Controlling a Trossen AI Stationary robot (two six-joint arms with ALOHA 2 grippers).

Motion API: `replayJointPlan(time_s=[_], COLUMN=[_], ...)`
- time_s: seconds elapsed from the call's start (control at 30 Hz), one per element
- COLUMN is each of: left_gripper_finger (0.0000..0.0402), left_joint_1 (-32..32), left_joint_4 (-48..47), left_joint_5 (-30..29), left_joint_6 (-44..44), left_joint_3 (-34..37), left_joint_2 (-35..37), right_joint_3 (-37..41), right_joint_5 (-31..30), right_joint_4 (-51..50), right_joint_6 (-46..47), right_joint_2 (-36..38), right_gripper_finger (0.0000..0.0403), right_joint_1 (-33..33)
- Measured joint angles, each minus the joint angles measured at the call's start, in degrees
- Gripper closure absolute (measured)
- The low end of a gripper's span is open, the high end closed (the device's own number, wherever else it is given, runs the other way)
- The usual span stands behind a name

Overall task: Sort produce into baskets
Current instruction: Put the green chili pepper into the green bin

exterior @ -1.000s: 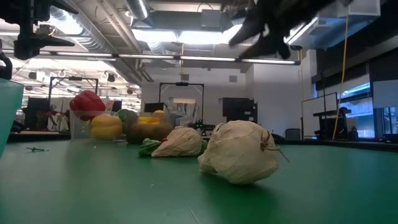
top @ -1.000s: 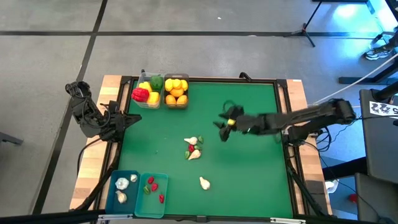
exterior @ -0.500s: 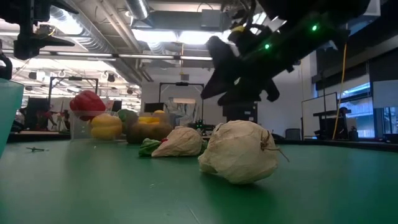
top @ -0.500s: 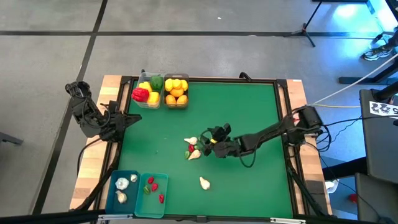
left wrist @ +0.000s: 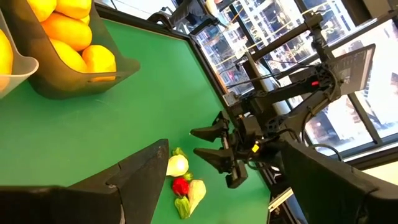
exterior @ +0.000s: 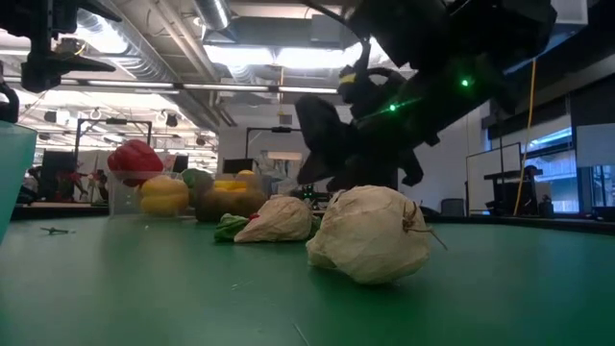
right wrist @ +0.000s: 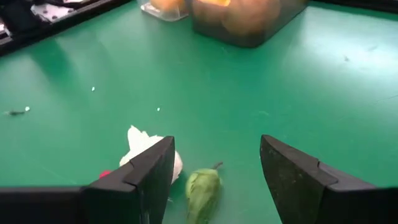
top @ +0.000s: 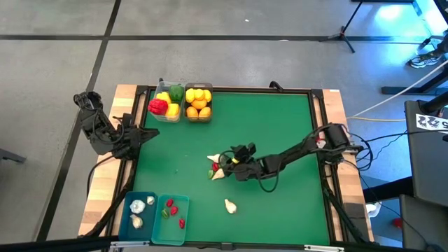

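Observation:
A small pile of produce lies mid-table: two white garlic bulbs [right wrist: 147, 148], a green chili [right wrist: 202, 188] and a red chili [right wrist: 106, 175]. My right gripper [top: 228, 162] hangs open just right of the pile, slanting down. The green chili lies between its fingers [right wrist: 151, 169] in the right wrist view, and I see no touch. Another garlic bulb [top: 229, 205] rests alone nearer the front edge. My left gripper [top: 148, 132] waits open at the table's left edge.
Two clear baskets stand at the far left, one with peppers [top: 166, 103] and one with lemons and oranges [top: 198, 102]. Two teal baskets sit at the near left, one with garlic [top: 138, 212] and one with chilies [top: 173, 210]. Green mat stretches right of the pile.
My right gripper has come down and toward the table's left and near edges, from above the mat's middle to just beside the pile, tipping further downward. Its fingers stay open. The produce has not moved.

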State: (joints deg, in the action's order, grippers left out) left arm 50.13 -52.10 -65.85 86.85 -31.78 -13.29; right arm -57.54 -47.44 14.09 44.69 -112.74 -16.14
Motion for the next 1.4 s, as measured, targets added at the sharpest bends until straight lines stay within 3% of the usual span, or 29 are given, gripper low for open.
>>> replayJointPlan(time_s=[0.93, 1.4], left_gripper_finger=[0.0095, 0.0095], left_joint_1=[0.00, 0.00], left_joint_4=[-2.80, -2.82], left_joint_5=[0.03, 0.03], left_joint_6=[2.82, 3.18], left_joint_3=[-0.01, 0.01], left_joint_2=[0.00, -0.01], right_joint_3=[-2.27, -2.15], right_joint_5=[4.94, 5.52], right_joint_4=[-1.70, -1.61], right_joint_6=[4.20, 4.57], right_joint_2=[-7.90, -7.68], right_gripper_finger=[0.0177, 0.0328], right_joint_1=[0.04, 0.03])
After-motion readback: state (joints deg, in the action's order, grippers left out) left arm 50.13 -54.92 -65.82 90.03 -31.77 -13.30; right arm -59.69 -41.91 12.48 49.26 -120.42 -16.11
